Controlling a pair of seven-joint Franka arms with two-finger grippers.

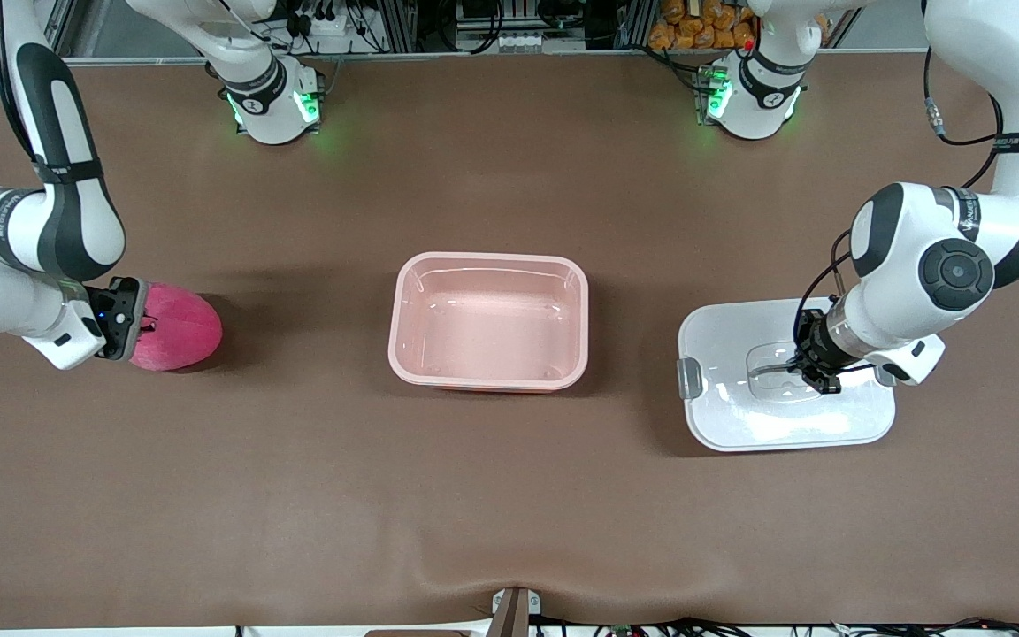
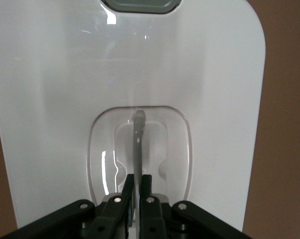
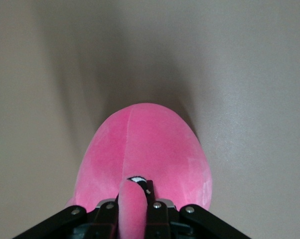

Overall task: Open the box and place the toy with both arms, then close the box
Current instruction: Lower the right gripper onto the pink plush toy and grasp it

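The open pink box [image 1: 489,320] stands lidless in the middle of the table. Its white lid [image 1: 784,376] hangs above the table toward the left arm's end. My left gripper [image 1: 815,364] is shut on the lid's grey handle [image 2: 138,149], which stands up out of its recess. The hot-pink toy [image 1: 175,326] lies on the table toward the right arm's end. My right gripper [image 1: 140,323] is closing on a protruding pink part [image 3: 132,206] of the toy [image 3: 145,154], beside a dark and white face mark.
A grey clip [image 1: 689,378] shows on the lid's edge facing the box, and also in the left wrist view. Brown table surface [image 1: 492,495] lies open around the box. The arm bases [image 1: 275,102] stand along the table's edge farthest from the front camera.
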